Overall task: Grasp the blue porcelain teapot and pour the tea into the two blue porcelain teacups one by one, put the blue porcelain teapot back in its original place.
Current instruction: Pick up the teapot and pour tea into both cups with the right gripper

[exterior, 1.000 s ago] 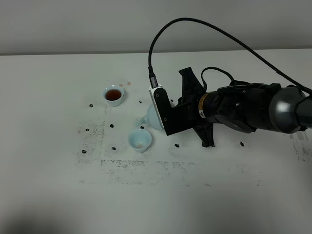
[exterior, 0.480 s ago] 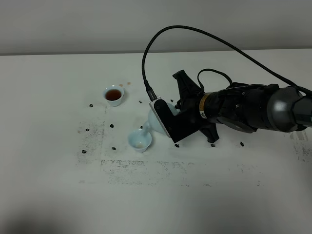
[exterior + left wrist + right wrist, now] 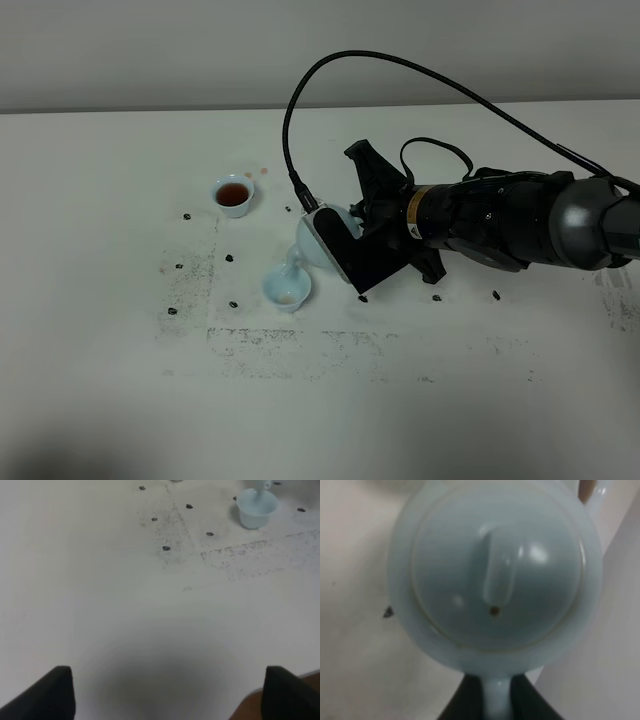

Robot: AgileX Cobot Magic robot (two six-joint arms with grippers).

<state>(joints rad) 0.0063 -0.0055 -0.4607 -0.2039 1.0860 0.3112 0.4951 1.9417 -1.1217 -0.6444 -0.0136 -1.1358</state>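
Robot lab test bench. A plain white surface, scuffed with grey rubbed patches and dotted with small black marks, runs back to a bare pale wall. A black robot arm trailing a looped cable holds a teapot over a teacup.

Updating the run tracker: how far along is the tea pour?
Done: the far teacup holds dark tea. In hand: the right end effector grips the teapot by its handle, tilted with the spout over the near teacup, which shows little tea so far. Left: finish this pour, then set the teapot back in its place.
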